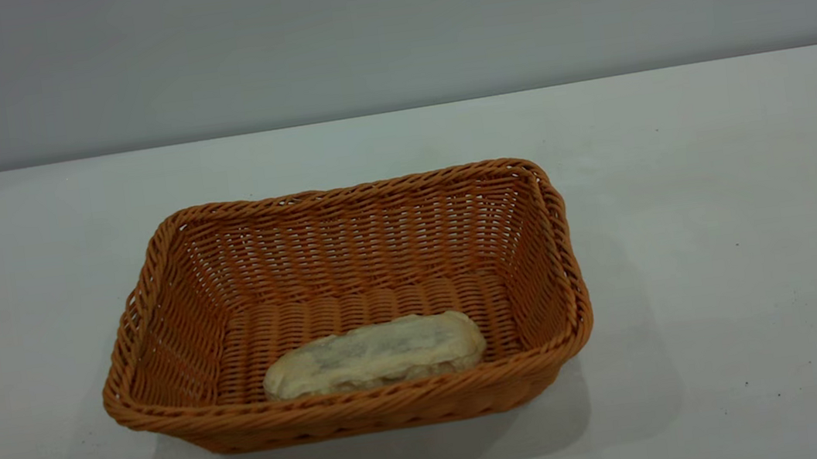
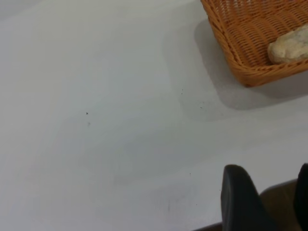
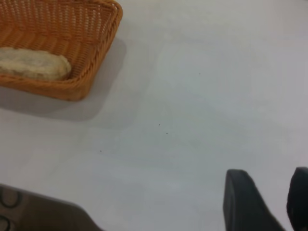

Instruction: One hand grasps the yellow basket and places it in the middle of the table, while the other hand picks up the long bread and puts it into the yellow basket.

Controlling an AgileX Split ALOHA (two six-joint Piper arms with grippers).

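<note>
The yellow basket (image 1: 344, 214) stands on the white table (image 1: 727, 221), about mid-table in the exterior view. Inside it lies the long bread (image 1: 375, 354), pale floury side up, along the basket's near wall. Neither gripper shows in the exterior view. In the left wrist view the left gripper (image 2: 269, 168) hangs open and empty near the table's edge, far from the basket (image 2: 250, 33) and bread (image 2: 288, 45). In the right wrist view the right gripper (image 3: 268, 171) is open and empty over bare table, well away from the basket (image 3: 91, 43) and bread (image 3: 33, 63).
A grey wall (image 1: 383, 22) rises behind the table. The table's edge (image 2: 211, 225) runs close under the left gripper, with brown floor beyond. A dark grey part of the rig (image 3: 38, 211) shows in a corner of the right wrist view.
</note>
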